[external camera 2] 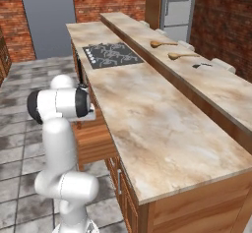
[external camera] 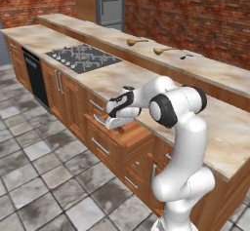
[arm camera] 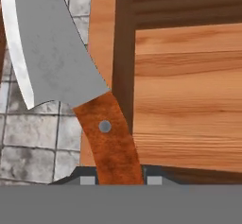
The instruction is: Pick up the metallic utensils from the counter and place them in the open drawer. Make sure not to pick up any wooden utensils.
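Hand view: claw [arm camera: 117, 180] pinches the knife [arm camera: 71, 76] by its handle, above the drawer [arm camera: 189, 95].

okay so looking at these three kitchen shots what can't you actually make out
- Knife: hand view, blade tip cut off by the top edge; handle end hidden between the gripper fingertips.
- Drawer: left base view, the arm covers part of its inside.
- Small dark utensil on the far counter: too small to identify.
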